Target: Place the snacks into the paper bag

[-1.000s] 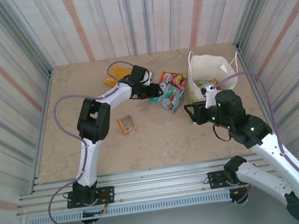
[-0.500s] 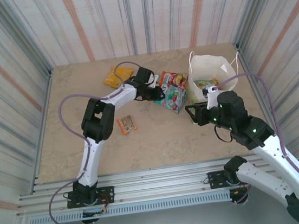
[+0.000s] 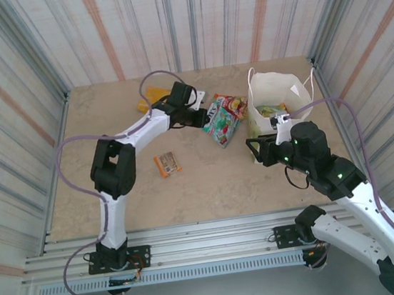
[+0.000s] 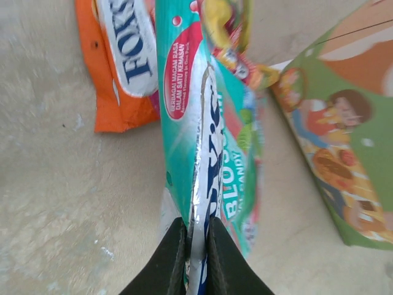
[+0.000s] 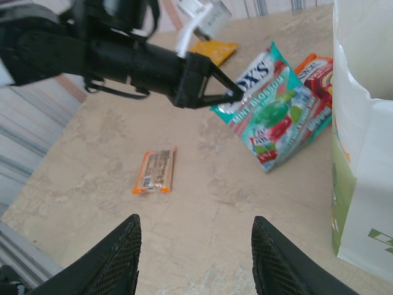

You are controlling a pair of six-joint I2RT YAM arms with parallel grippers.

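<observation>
My left gripper [image 3: 205,117] is shut on the edge of the teal-red Fox's candy bag [image 3: 222,126], and its black fingertips [image 4: 175,255] pinch the silver seam of the bag [image 4: 196,129], which stands on edge. An orange Fox's packet [image 4: 120,67] lies just behind it. The white paper bag [image 3: 280,94] stands upright to the right, its green print [image 4: 347,160] close by, with a packet [image 3: 273,109] inside. A small orange bar [image 5: 155,171] and a yellow packet [image 5: 215,50] lie on the table. My right gripper [image 5: 196,258] hovers open, high over bare table, left of the paper bag [image 5: 362,153].
The left arm's forearm [image 5: 110,52] stretches across the back of the table. Striped walls [image 3: 19,104] close in the tabletop on three sides. The orange bar [image 3: 167,164] lies alone mid-table with bare surface around it.
My left gripper has closed on the teal candy bag and tipped it up on edge, and it has drawn back slightly left. The right arm has barely moved.
</observation>
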